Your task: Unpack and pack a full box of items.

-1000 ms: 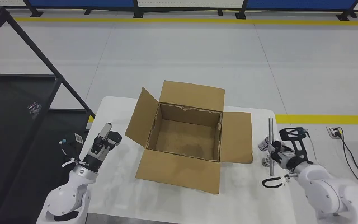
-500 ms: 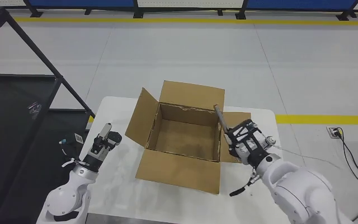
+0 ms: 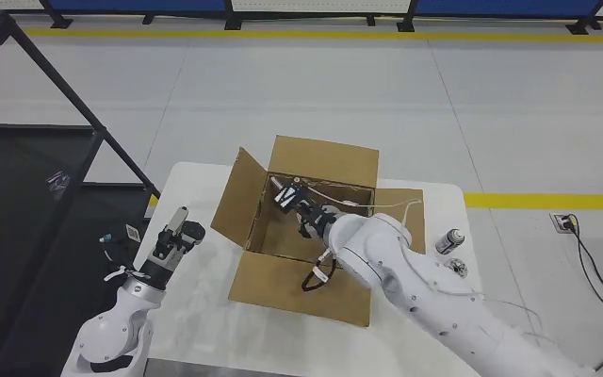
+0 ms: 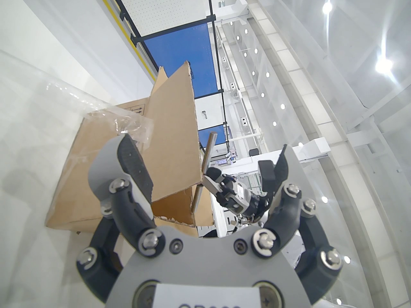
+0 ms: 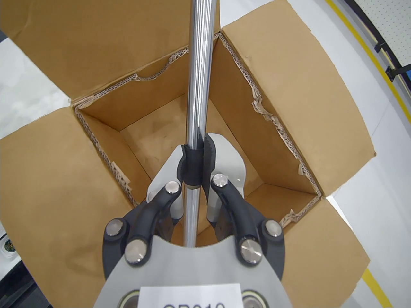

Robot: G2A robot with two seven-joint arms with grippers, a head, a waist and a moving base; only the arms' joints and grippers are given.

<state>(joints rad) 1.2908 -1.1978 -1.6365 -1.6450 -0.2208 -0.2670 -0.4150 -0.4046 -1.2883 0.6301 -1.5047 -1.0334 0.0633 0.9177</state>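
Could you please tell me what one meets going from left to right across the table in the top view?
The left gripper, open → cardboard box with its flaps spread → small can.

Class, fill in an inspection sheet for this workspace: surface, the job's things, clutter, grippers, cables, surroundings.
Surface: white table, carrying the box.
Job's things: open cardboard box, flaps spread, nothing seen on its visible floor; chrome rod above its opening; small can on the table beside a flap.
Clutter: clear plastic film against the box; small object near the can, too small to identify.
Grippers: right gripper shut on the rod; left gripper open, holding nothing.
Cables: black cable loop hanging from the right arm; lead at the floor socket.
Surroundings: yellow line on the floor; black frame.
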